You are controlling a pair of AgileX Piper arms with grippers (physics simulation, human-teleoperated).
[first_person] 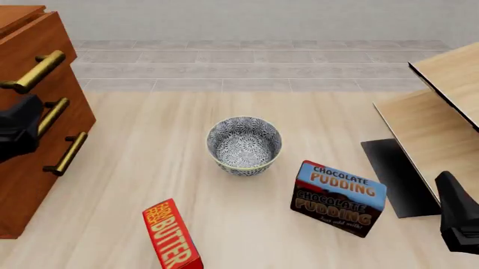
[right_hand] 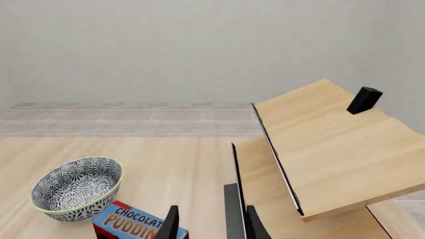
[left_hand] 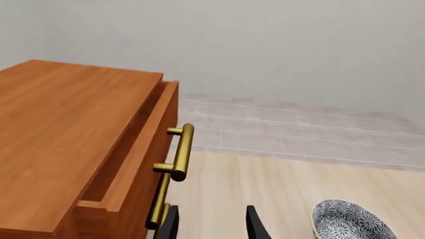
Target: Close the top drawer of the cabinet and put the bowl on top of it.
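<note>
From my seat I see the large reddish-brown wooden cabinet [first_person: 33, 117] at nine o'clock on the pale table, its uppermost drawer, the top drawer [left_hand: 136, 154], pulled a little way out so a gap shows behind its front. My left gripper [left_hand: 211, 224] hangs just beside the brass bar handles [left_hand: 180, 152], fingers spread with nothing between them. My right gripper [right_hand: 211, 225] sits at about four o'clock, also spread and empty, near the pale light-wood furniture [right_hand: 332, 144].

The round deep bowl with the blue-grey and white floral pattern [first_person: 244, 145] stands upright near the table's centre, well apart from the cabinet. A chocolate pudding box [first_person: 338, 198] lies at its five o'clock, and a red butter box [first_person: 172, 235] at its seven o'clock.

I judge the drawer stiff and sliding: a flat push on its front or handle should seat it. The bowl looks rigid, glazed and likely slippery, probably breakable, so I would pinch its rim wall, one finger inside and one outside, on the side away from the pudding box, and lift it level.
</note>
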